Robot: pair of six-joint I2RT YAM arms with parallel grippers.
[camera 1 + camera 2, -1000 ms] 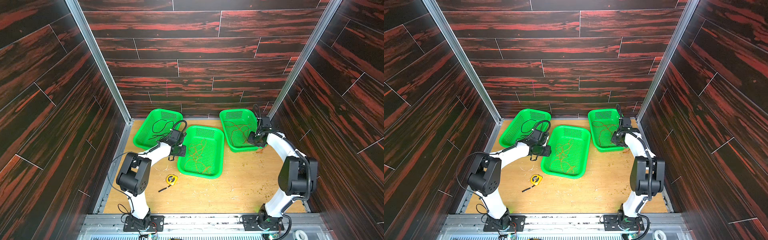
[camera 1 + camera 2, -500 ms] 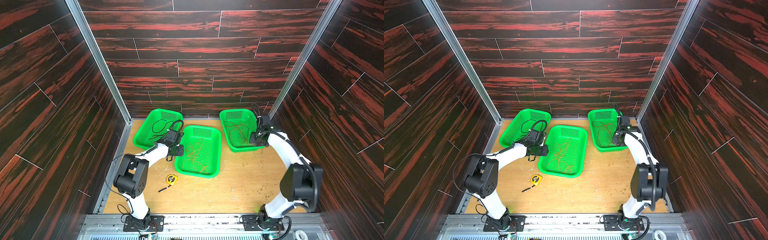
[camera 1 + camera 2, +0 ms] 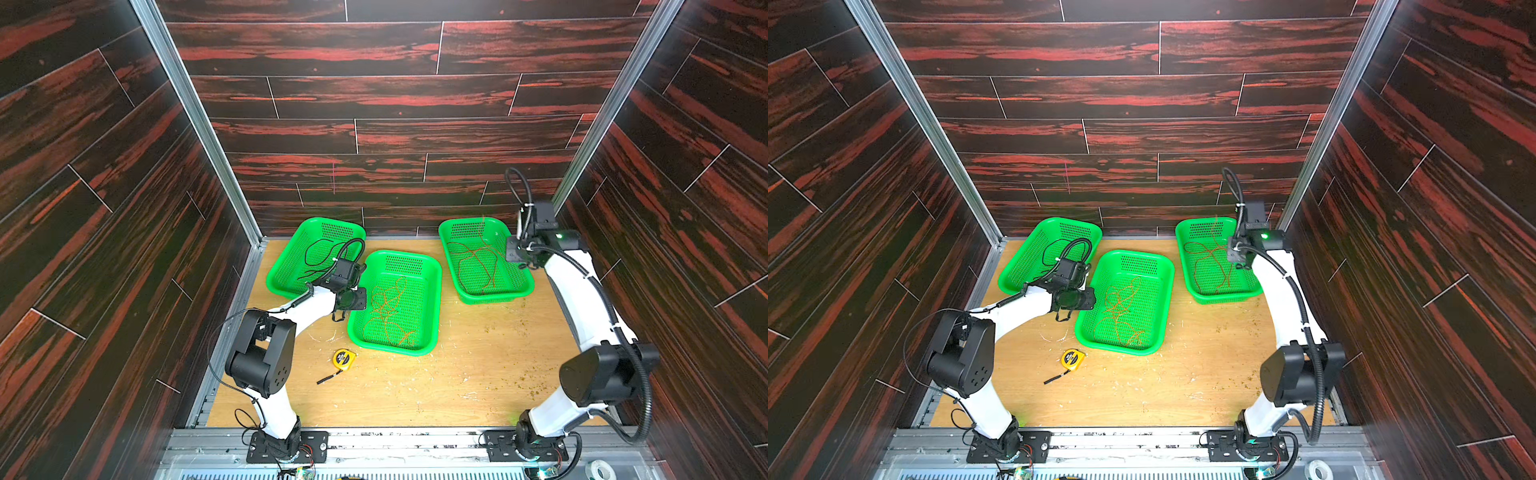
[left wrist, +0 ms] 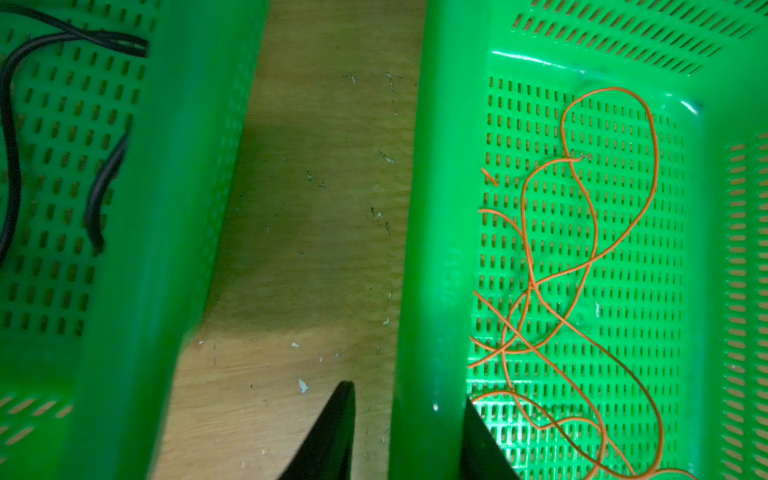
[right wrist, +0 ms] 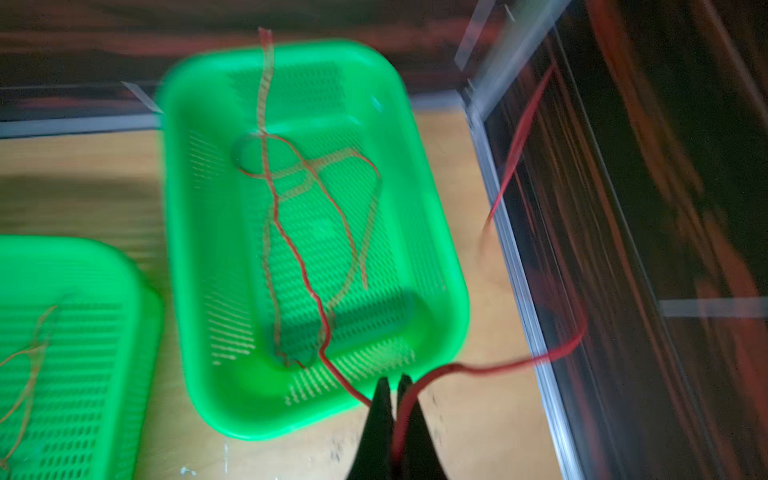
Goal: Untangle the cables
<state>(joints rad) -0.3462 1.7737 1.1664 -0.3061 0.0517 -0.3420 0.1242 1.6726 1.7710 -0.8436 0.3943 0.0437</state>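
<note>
I had the right fingers [image 5: 378,424] clenched on the red cable [image 5: 307,286]. It ran from the pinch down into the right basket [image 5: 436,232], where most of its loops lay, and a free tail curved out toward the side wall. I judged that hold was meant to draw the strand up so its crossings could fall apart.

The left fingers [image 4: 334,436] stood parted astride the wall of the middle basket [image 4: 436,249] that faces the left basket [image 4: 166,208]. One finger was over the table [image 4: 311,208] and one was inside, near the orange cable [image 4: 582,257]. They gripped nothing I could see, and were probably there to steady or shift that basket. The black cable [image 4: 10,166] lay alone in the left basket.

Against a second earlier, the right arm had stretched higher, taking the red strand with it. The middle basket had slid slightly toward the left arm.
</note>
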